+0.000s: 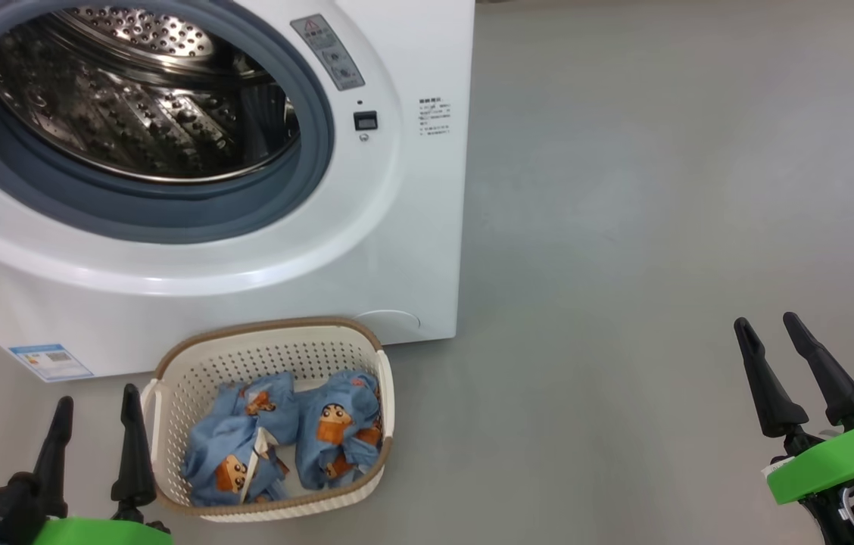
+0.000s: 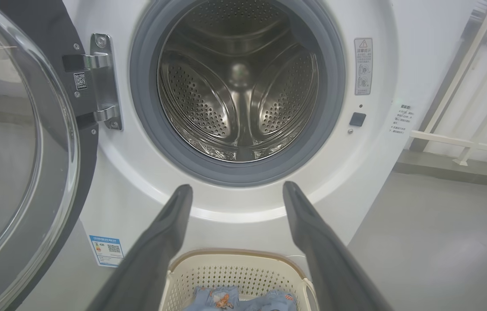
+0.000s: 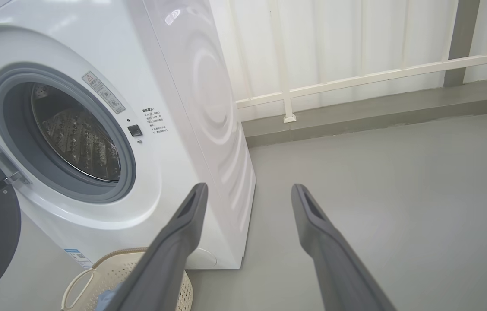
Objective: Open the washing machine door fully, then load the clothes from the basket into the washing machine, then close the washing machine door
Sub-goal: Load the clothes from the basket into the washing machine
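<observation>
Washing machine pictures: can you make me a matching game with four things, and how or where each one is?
Things:
1. washing machine door
2. clothes
3. basket
4. drum

Where or how:
A. lying in the basket
B. swung open
C. standing on the grey floor
D. shiny steel full of little holes

Pairs: 1-B, 2-A, 3-C, 4-D
</observation>
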